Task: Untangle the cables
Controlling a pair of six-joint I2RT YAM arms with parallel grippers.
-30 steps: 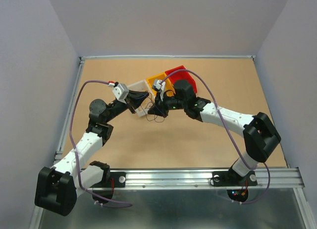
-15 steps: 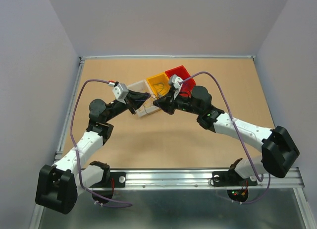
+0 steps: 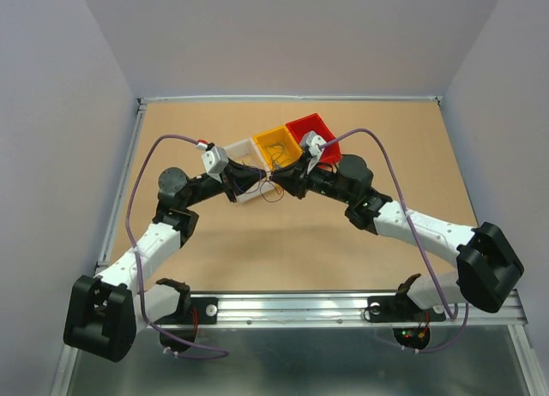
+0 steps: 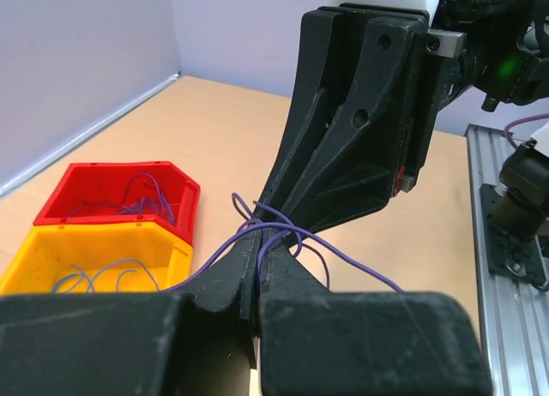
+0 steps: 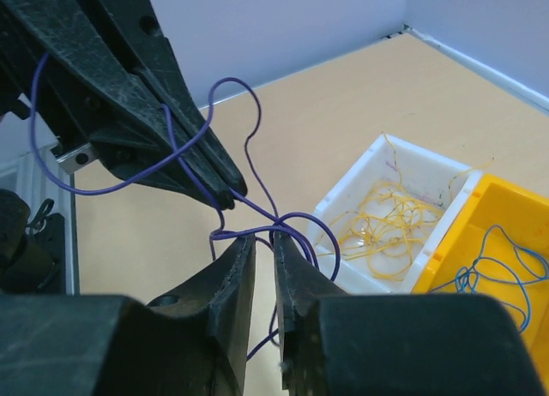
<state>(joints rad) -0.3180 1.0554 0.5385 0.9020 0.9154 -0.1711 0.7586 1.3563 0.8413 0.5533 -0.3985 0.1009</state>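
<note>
Thin purple cables (image 4: 300, 237) form a tangle held above the table between my two grippers. My left gripper (image 4: 257, 235) is shut on these purple strands; in the top view it (image 3: 256, 183) is just in front of the white bin. My right gripper (image 5: 264, 240) faces it tip to tip. Its jaws stand a narrow gap apart, with a purple loop (image 5: 292, 220) draped over the tips. In the top view it (image 3: 280, 183) is just right of the left one. Yellow cables (image 5: 395, 220) lie in the white bin, blue ones (image 5: 493, 263) in the yellow bin, and more purple ones (image 4: 137, 199) in the red bin.
Three bins stand in a row at the back middle: white (image 3: 233, 147), yellow (image 3: 273, 137), red (image 3: 302, 122). Low rails edge the brown table (image 3: 343, 259). A metal rail (image 3: 343, 306) carries the arm bases at the near edge.
My right arm has swung its elbow out to the right and its gripper has shifted slightly toward the bins. My left gripper has moved a little right. The purple tangle stays between them.
</note>
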